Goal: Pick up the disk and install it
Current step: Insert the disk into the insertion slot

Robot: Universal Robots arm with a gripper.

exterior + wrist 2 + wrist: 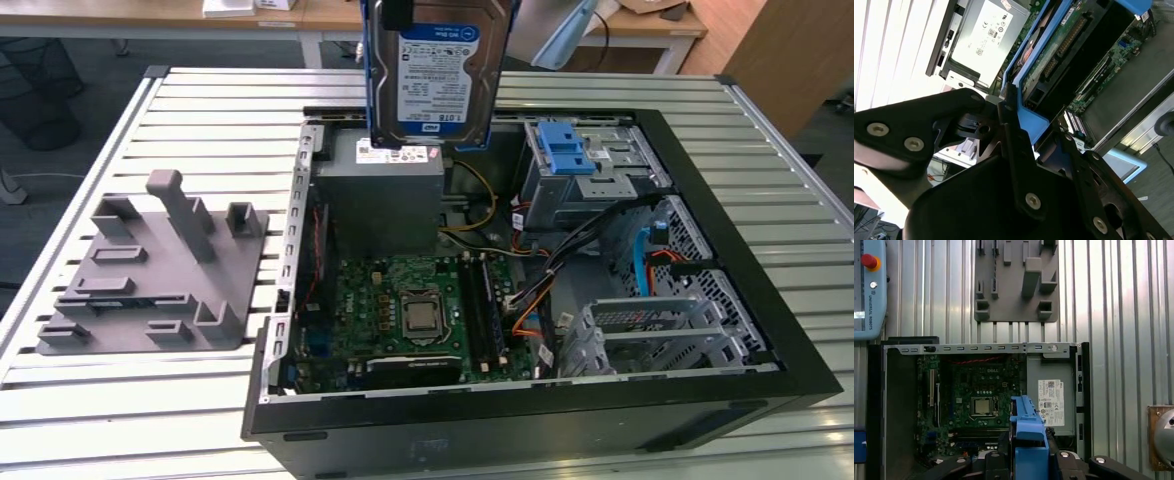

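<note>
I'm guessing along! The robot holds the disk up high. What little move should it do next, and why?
Probably slide the disk toward the exterior view's right. The gripper holds it upright above the grey power supply, and the drive cage with the blue latch sits further right.

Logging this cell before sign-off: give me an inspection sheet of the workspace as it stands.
Surface: slatted metal table bearing an open computer case.
Job's things: disk held on edge above the case; not installed.
Clutter: grey fixture plate beside the case.
Grippers: gripper shut on the disk's blue carrier.
Cables: coloured wires and a blue cable inside the case.
Surroundings: wooden desks behind; teach pendant in the first wrist view.
</note>
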